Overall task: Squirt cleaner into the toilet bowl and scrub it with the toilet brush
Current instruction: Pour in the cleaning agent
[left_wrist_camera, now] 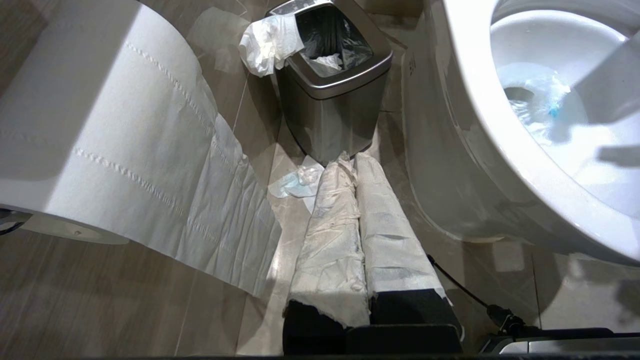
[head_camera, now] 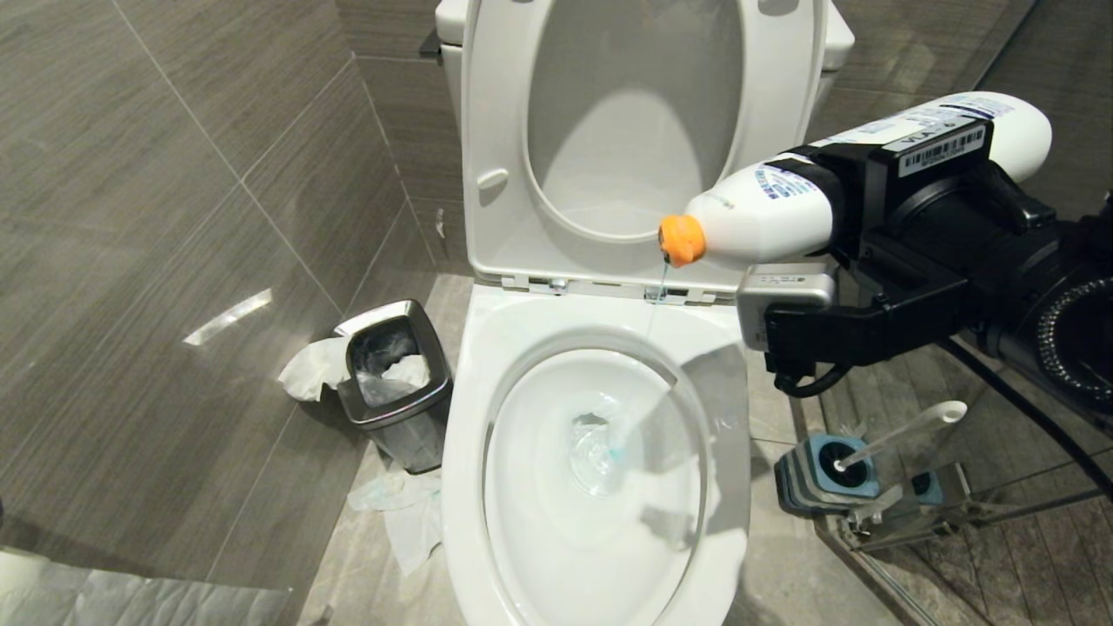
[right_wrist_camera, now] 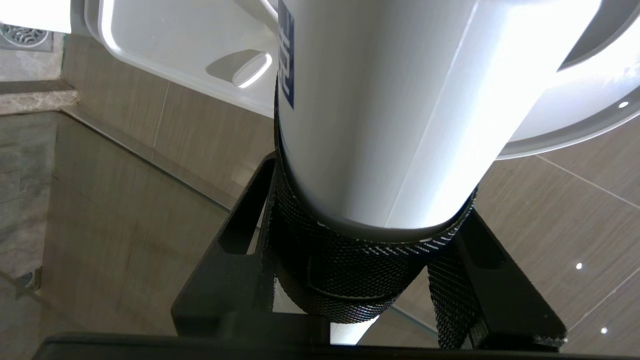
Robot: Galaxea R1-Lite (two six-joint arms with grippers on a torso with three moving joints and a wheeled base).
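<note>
Gripping bottle [head_camera: 783, 204], right gripper [head_camera: 848, 204] dribbles cleaner [head_camera: 658, 300]; only left wrist shows left gripper [left_wrist_camera: 357, 170] closed.

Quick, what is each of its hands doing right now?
Left tool: shut, holding nothing, parked low by the bin.
Right tool: shut on the bottle, tipped over the toilet bowl.

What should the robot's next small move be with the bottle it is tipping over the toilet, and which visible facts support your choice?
Probably hold the tilt and sweep the nozzle along the rim. The right gripper clamps the cleaner bottle, and a thin stream falls from its orange cap into the toilet bowl. Blue tint shows only at the drain, and the toilet brush is in its holder.
</note>
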